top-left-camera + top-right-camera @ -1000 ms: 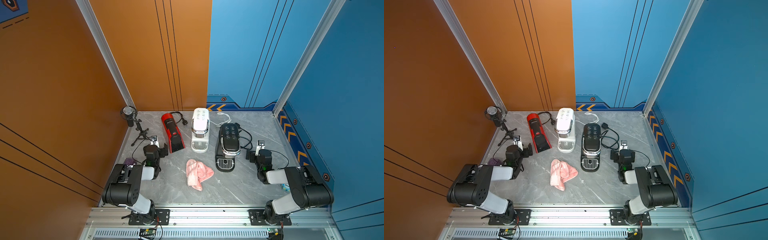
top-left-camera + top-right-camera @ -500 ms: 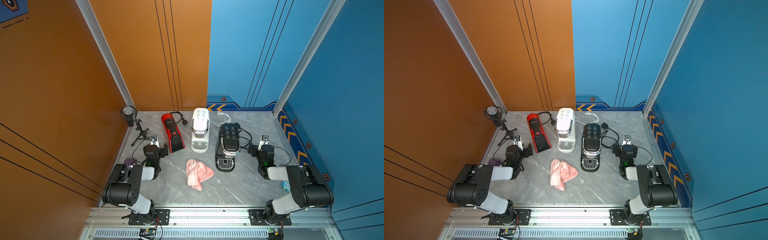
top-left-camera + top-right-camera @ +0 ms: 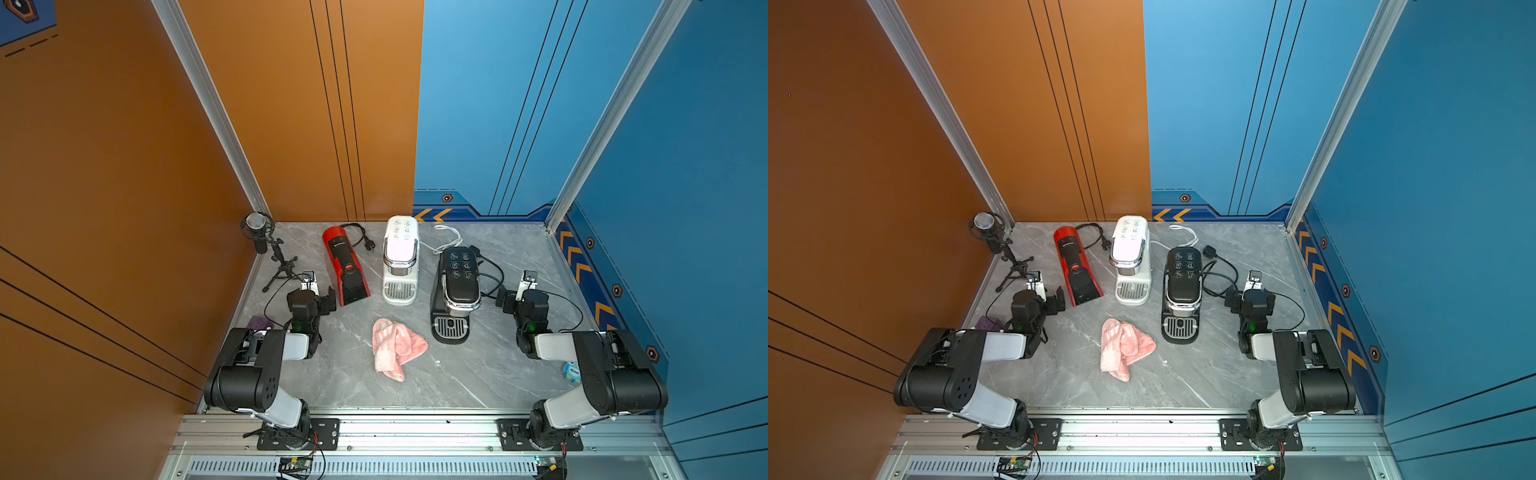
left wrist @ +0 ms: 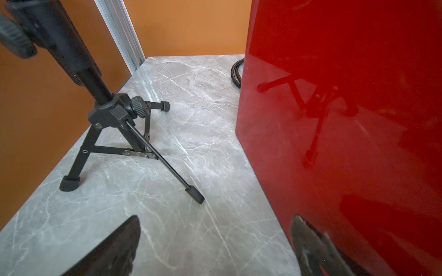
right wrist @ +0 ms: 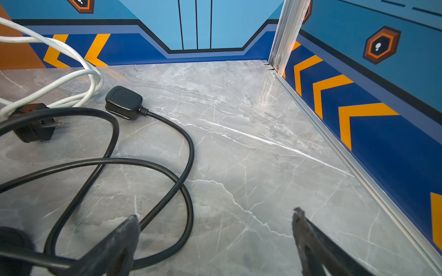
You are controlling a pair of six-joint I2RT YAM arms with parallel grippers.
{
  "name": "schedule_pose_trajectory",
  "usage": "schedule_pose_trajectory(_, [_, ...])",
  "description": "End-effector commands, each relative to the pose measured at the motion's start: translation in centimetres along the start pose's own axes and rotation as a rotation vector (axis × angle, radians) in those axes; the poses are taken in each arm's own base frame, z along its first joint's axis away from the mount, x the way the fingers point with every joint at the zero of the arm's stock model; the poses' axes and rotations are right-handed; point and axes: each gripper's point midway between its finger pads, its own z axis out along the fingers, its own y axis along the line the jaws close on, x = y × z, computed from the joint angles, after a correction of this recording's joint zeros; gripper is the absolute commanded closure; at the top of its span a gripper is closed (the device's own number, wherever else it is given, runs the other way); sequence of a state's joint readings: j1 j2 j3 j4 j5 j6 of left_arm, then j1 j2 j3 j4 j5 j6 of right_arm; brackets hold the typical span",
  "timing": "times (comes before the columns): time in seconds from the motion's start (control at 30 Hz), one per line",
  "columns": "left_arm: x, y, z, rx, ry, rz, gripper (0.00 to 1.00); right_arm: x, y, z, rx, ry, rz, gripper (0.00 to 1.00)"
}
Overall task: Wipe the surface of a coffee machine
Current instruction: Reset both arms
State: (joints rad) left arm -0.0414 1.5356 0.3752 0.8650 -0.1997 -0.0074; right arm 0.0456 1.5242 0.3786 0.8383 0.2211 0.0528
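Observation:
Three coffee machines stand in a row at the back: a red one [image 3: 345, 266], a white one [image 3: 400, 259] and a black one [image 3: 457, 286]. In front of them a crumpled pink cloth [image 3: 397, 347] lies on the grey marble table [image 3: 478, 382]. My left gripper [image 3: 313, 294] hovers low just left of the red machine [image 4: 346, 119], open and empty [image 4: 215, 239]. Right of the black machine my right gripper [image 3: 520, 293] is also open [image 5: 215, 239], over the machine's black cord [image 5: 153, 167], holding nothing.
A microphone on a black tripod [image 3: 266, 249] stands at the back left, its legs [image 4: 114, 133] close to my left gripper. A black plug [image 5: 124, 101] and a white cord [image 5: 71, 78] lie behind the machines. Walls close in the left, back and right.
My right gripper has moved toward the back, alongside the black machine. The left arm and the cloth have not moved.

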Motion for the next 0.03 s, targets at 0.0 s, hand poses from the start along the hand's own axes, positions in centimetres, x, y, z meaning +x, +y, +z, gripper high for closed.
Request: schedule_pose_trajectory(0.0, [-0.42,-0.41,0.27,0.023,-0.01,0.012,0.01,-0.35,0.11,-0.03,0.001,-0.005,0.014,0.0])
